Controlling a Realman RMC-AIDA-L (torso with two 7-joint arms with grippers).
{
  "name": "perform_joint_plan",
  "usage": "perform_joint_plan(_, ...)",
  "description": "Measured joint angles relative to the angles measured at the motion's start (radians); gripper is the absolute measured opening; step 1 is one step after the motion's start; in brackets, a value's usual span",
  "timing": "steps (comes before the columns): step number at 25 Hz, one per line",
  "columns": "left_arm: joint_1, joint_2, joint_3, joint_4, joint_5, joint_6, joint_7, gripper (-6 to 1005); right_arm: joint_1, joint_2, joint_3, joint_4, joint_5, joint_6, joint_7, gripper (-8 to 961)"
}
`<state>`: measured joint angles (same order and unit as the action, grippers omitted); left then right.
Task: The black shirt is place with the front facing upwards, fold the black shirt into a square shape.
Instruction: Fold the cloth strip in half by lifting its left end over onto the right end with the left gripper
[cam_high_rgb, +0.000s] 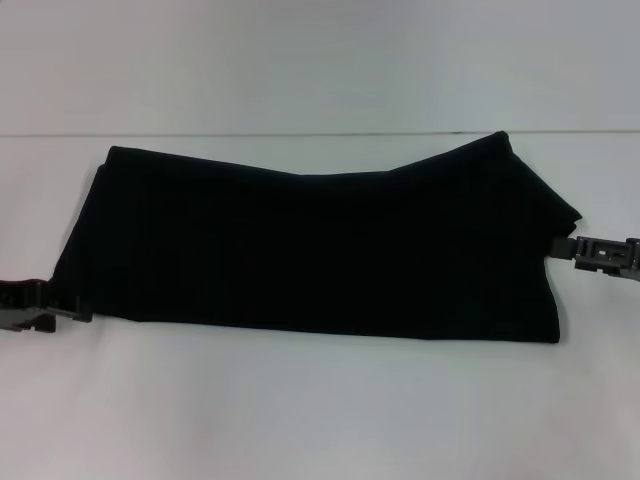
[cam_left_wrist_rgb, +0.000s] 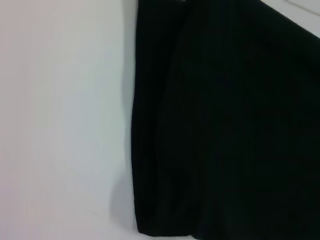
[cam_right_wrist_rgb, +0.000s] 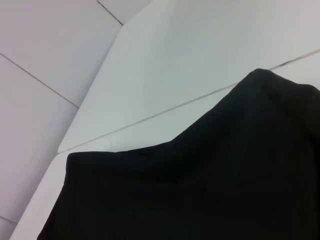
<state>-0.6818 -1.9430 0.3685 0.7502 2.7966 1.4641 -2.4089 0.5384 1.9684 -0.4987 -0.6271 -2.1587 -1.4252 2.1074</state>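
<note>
White tabletop (cam_high_rgb: 320, 400) fills my head view, a thin seam running across its far part, as both arms flank a half-folded garment.

At my left, the left gripper (cam_high_rgb: 40, 303) sits low at the near-left corner of the cloth, its tip just touching or tucked under the fabric edge. I cannot tell whether its fingers are spread or pressed together; only a dark bracket shows, and the left wrist view carries no fingers at all. At my right, the right gripper (cam_high_rgb: 600, 252) stands at the right-hand end, level with the middle of that edge, its tip held well above the cloth. Its finger state is equally hidden from me.

Between them lies the black shirt (cam_high_rgb: 320, 250), already folded into a long band on the table. No lettering and no neck label show, so the printed front appears to be folded inward or facing down. Its long axis runs left to right, straight from one gripper to the other. The near edge is fairly straight; the far edge dips in the middle and rises to a peak at the far-right corner, clear in the right wrist view (cam_right_wrist_rgb: 260, 75).

My judgement: the band is too long for a square, so one end must travel along the axis over the other. Each arm is nearest its own end; neither has the advantage.
</note>
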Motion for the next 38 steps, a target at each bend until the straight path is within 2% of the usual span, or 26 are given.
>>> perform_joint_plan(9,-0.024,0.01,0.004,-0.056,-0.011,-0.053,-0.019,608,0.0,0.0,0.003,0.003,0.001,0.004,-0.007,776)
perform_joint_plan(18,-0.024,0.01,0.01,-0.078,-0.008,-0.096,-0.023,618,-0.001,0.0,0.005,0.003,0.001,0.005,-0.004,775)
perform_joint_plan(23,-0.028,0.01,0.014,-0.086,-0.007,-0.096,-0.023,737,-0.001,0.0,0.005,0.003,0.001,0.005,-0.004,775)
perform_joint_plan(31,-0.035,0.012,0.012,-0.107,-0.002,-0.069,-0.026,731,-0.008,0.001,0.006,0.003,0.0,0.005,-0.007,775)
perform_joint_plan(38,-0.036,0.01,0.019,-0.112,0.002,-0.1,-0.027,730,-0.012,0.005,0.006,0.003,0.0,0.006,-0.008,776)
